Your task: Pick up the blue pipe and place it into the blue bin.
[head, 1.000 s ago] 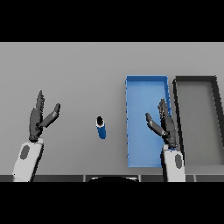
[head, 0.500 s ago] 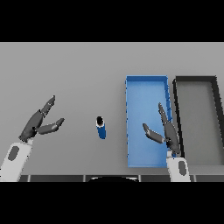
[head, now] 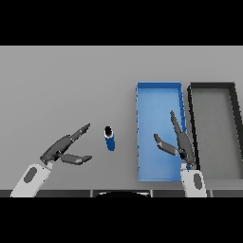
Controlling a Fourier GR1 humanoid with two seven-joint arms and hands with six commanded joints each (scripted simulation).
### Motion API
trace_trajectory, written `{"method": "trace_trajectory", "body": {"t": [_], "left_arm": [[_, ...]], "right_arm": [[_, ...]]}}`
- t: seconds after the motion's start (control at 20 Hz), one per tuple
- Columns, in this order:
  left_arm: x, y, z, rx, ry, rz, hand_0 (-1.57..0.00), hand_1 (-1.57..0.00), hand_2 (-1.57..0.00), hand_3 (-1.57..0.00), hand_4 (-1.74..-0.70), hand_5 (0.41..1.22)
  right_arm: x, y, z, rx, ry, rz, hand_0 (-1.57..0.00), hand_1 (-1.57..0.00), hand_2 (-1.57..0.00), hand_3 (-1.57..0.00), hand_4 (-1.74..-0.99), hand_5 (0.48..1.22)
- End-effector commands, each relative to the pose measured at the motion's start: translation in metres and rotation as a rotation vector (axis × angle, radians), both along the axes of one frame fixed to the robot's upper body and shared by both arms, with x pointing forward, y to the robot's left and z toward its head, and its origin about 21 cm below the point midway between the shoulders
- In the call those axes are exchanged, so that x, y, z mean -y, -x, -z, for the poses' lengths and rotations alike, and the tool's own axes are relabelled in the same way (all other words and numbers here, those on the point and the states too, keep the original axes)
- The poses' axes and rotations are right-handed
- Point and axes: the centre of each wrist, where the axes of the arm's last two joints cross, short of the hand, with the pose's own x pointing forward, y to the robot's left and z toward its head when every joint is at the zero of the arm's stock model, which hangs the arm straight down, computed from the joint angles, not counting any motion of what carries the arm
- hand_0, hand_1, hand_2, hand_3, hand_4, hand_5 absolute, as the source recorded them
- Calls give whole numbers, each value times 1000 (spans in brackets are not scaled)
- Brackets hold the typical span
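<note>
The blue pipe (head: 110, 139), a short blue cylinder with a dark top, lies on the grey table just left of the blue bin (head: 159, 95). My left hand (head: 62, 149) is open a little to the pipe's left, fingers stretched toward it and thumb spread below, touching nothing. My right hand (head: 180, 143) hovers open over the bin's right part, holding nothing.
A black bin (head: 212, 88) stands right beside the blue bin, at the table's right side. Grey tabletop (head: 66, 85) stretches to the left and back.
My left hand has swung lower and rightward, closing in on the pipe. The right hand has dropped slightly toward the front edge. The pipe has not moved.
</note>
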Motion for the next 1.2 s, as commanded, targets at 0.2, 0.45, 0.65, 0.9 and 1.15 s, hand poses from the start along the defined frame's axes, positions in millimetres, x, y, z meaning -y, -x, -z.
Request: {"method": "trace_trajectory", "body": {"t": [0.2, 0.45, 0.65, 0.9, 1.15], "left_arm": [[30, -2, 17, 4, -6, 22, 1, 1, 1, 1, -1189, 463], [60, -15, 37, -64, 13, 33, 1, 1, 1, 1, -1191, 467], [80, -25, 46, -48, 8, 63, 1, 1, 1, 1, -1152, 459], [104, -40, 50, -63, 78, 89, 1, 1, 1, 1, -1192, 513], [118, -38, 58, -55, 155, 62, -100, -265, -357, -215, -1317, 651]], "right_arm": [[-3, 8, -2, 8, -19, 0, 1, 1, 1, 1, -1228, 621], [-8, 9, -2, 3, -13, 5, 1, 1, 1, 1, -1223, 618], [1, 11, -2, -9, -13, 27, 1, 1, 1, 1, -1206, 606], [1, 11, -4, -4, -30, 13, 1, 1, 1, 1, -1207, 607], [3, 12, -1, -19, -16, 25, 1, 1, 1, 1, -1198, 605]]}}
